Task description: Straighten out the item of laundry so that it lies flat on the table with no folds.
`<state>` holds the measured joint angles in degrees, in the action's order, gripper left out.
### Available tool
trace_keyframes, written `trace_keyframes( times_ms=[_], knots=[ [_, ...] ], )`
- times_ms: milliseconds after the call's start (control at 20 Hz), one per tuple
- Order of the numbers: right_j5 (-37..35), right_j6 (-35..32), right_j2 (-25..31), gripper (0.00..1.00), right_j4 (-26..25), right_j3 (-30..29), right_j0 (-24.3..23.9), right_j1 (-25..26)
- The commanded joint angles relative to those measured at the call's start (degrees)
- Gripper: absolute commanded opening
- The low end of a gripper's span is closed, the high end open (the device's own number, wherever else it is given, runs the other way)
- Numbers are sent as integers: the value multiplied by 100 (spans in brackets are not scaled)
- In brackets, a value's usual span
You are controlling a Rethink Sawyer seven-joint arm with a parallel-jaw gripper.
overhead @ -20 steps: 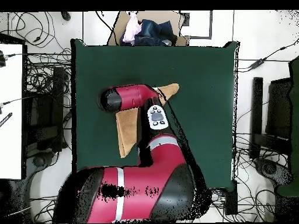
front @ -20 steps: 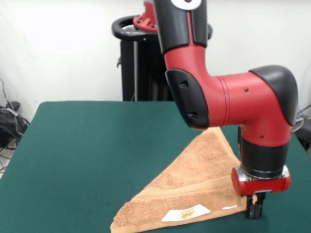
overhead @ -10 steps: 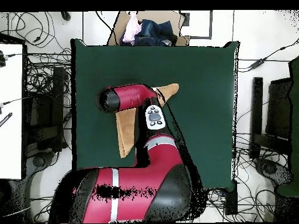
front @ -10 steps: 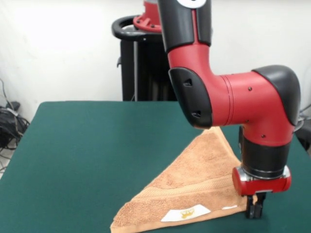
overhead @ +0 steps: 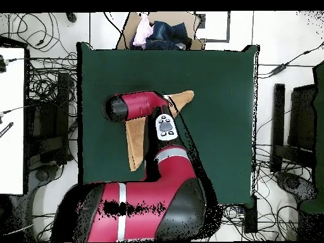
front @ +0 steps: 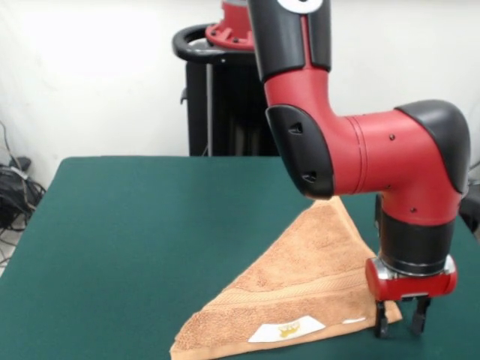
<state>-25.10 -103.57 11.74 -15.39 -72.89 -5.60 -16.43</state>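
The item of laundry (front: 300,285), a peach-orange towel, lies folded into a triangle on the green table (front: 150,225), with a white label (front: 289,328) near its front edge. My gripper (front: 400,324) stands open just past the towel's right front corner, its left fingertip (front: 381,328) right at the cloth edge, and nothing is held between the fingers. In the overhead view the towel (overhead: 135,144) shows on both sides of the arm, which hides the gripper; the table (overhead: 221,95) spreads wide around it.
The table's right edge (front: 469,225) runs some way from the arm's wrist. Beyond the table in the overhead view sits a cardboard box of clothes (overhead: 161,31). Cables (overhead: 47,82) lie on the floor at the sides.
The gripper was shut at the towel's right front corner and now stands open. The arm has shifted slightly right. The towel has not moved.
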Motion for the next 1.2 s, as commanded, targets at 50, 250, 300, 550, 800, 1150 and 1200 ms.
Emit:
trace_keyframes(
  times_ms=[50,250,300,550,800,1150,1200],
  knots=[
    [-33,-713,-133,100,24,-86,45,317],
    [-229,-828,-254,100,140,-201,142,172],
    [-284,-830,-255,100,165,-282,136,91],
    [-542,-773,-288,100,232,-720,55,-386],
    [-860,-619,-247,100,311,-996,-57,-772],
    [-1052,-614,-200,100,386,-1092,-90,-924],
    [-955,-624,-187,100,362,-1096,-105,-856]
  ],
)
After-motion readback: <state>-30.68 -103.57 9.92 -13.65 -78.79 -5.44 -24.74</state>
